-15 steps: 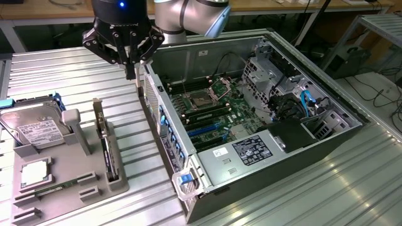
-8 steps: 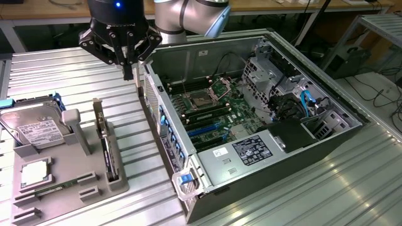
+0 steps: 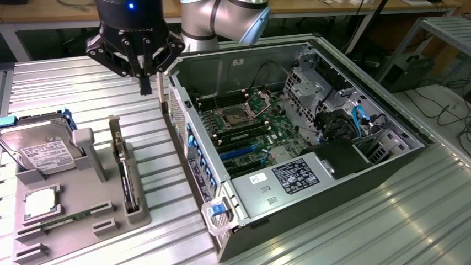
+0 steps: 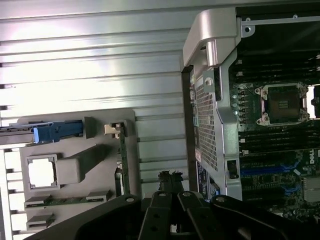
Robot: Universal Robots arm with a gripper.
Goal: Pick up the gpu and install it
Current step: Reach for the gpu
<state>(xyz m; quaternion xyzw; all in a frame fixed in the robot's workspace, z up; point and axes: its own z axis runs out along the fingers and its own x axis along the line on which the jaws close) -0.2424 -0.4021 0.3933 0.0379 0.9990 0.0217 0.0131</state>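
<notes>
The arm [image 3: 220, 19] has rounded silver-grey joint housings with a pale blue-grey cap [image 3: 255, 25]. Its wrist housing [image 3: 127, 16] is glossy black with a small blue light [image 3: 132, 6], and the black pincer [image 3: 147, 88] has angular linkage bars [image 4: 155, 220] pinned with silver rivets [image 4: 130, 199].

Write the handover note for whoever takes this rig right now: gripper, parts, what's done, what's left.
The gripper: shut, empty, hanging over the table between the grey tray and the open computer case.
The gpu: standing on edge in its slot of the tray, untouched.
Done: nothing that shows; the board's blue slots are bare.
Left: the gpu is not yet picked up and not yet installed.
</notes>
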